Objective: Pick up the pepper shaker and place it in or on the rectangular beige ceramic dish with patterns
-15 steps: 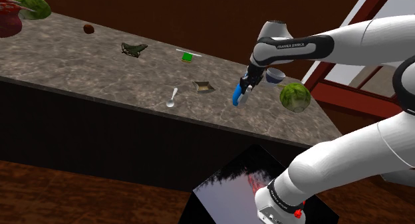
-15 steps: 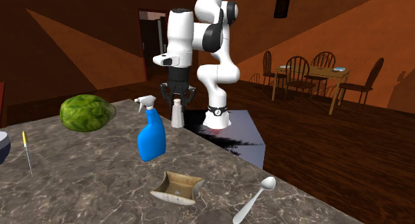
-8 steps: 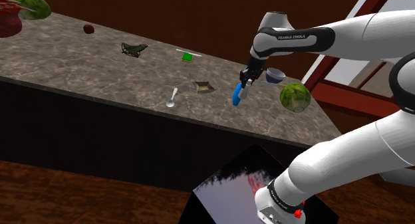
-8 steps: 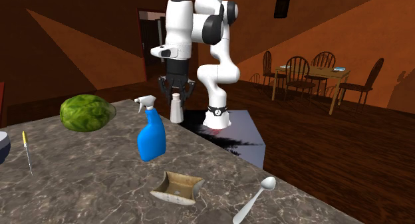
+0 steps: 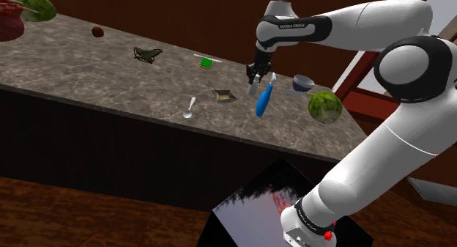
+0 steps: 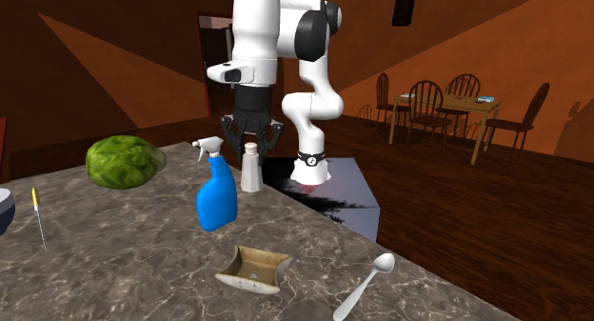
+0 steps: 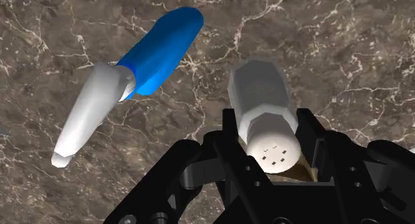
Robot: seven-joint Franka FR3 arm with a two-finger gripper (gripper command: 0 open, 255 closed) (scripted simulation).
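While clasping the shaker [image 7: 261,96], the gripper [image 7: 267,126] should be carrying it upright, clearing the bottle [image 7: 156,53], toward the dish [image 6: 249,283].

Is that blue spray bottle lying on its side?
No, the spray bottle stands upright on the counter, nozzle on top, next to the white shaker.
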